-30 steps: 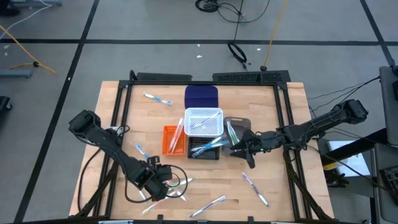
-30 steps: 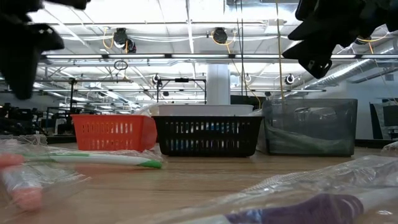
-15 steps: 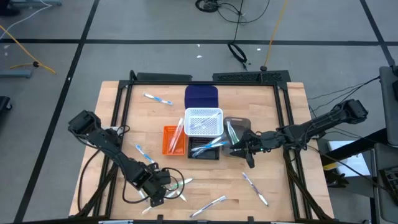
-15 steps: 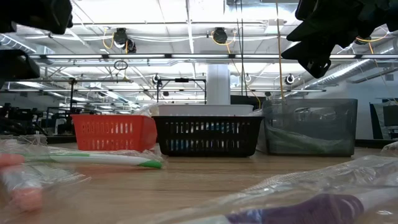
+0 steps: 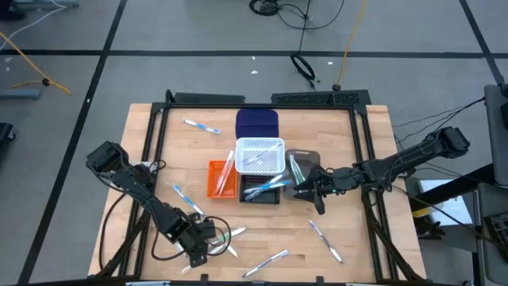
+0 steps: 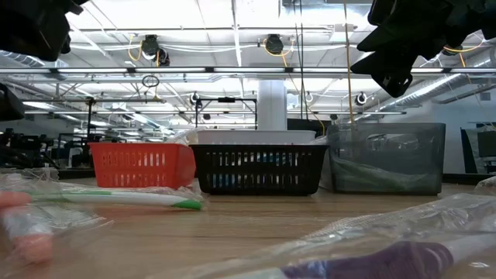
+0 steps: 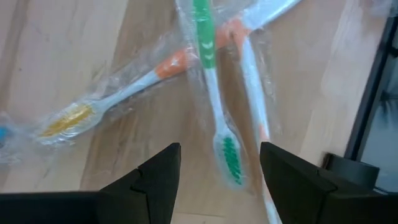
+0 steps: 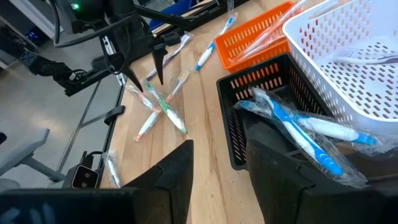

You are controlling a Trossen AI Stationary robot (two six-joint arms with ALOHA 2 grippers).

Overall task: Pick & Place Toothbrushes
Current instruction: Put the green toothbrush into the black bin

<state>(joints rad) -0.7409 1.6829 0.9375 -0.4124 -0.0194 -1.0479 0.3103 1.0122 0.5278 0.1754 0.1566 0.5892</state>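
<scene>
Wrapped toothbrushes lie scattered on the wooden table (image 5: 151,127). My left gripper (image 5: 197,243) is open and hovers over a crossed cluster (image 5: 226,235) near the near edge. In the left wrist view its fingers (image 7: 219,149) stand on either side of the green toothbrush (image 7: 211,87), which lies flat with its bristle head (image 7: 230,158) between them; an orange one (image 7: 106,106) and a pink-orange one (image 7: 249,74) cross it. My right gripper (image 5: 313,197) is open and waits beside the black bin (image 8: 273,118), which holds blue toothbrushes (image 8: 292,130).
Orange bin (image 5: 216,179), white bin (image 5: 260,155), black bin (image 5: 262,192), grey bin (image 5: 303,165) and a navy bin (image 5: 256,123) cluster mid-table. Loose toothbrushes lie at the far left (image 5: 202,125), left (image 5: 184,195), near right (image 5: 325,238) and near edge (image 5: 270,260). A black frame (image 5: 262,98) rims the table.
My left gripper has shifted a little toward the table's near edge, away from the bins, and come down; in the low view its fingers have gone out past the left edge. The toothbrushes and my right arm have kept still.
</scene>
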